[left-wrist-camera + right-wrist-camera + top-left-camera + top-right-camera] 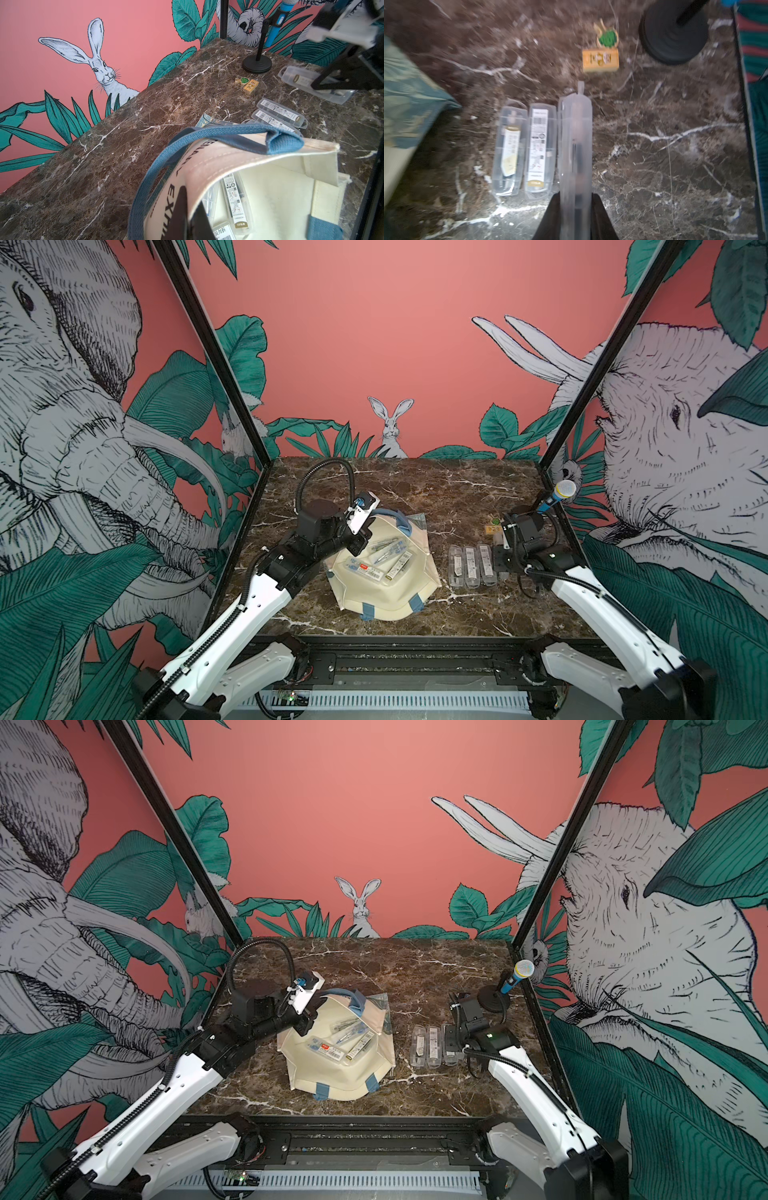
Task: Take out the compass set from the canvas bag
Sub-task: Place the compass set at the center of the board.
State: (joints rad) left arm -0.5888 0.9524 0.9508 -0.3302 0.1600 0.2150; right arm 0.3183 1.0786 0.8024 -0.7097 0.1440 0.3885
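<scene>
The cream tote bag [386, 593] is matt, coarse-woven canvas, its dusty-blue strap handle [228, 133] ribbed cloth webbing. The clear oblong compass-set case [576, 145] is smooth translucent plastic. The brown white-veined tabletop [457, 489] looks like polished marble with a slight sheen; the small yellow block [251, 86] looks like printed wood

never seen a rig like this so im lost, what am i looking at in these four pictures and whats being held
Two robot arms work over a marble table. Two pictures look down from overhead; the other two come from cameras on the arms' wrists. The left gripper pinches the rim of the canvas bag, holding it open; clear cases lie inside. The right gripper holds one clear case near a row of cases lying on the table. A microphone and two small wooden blocks stand farther back.
</scene>
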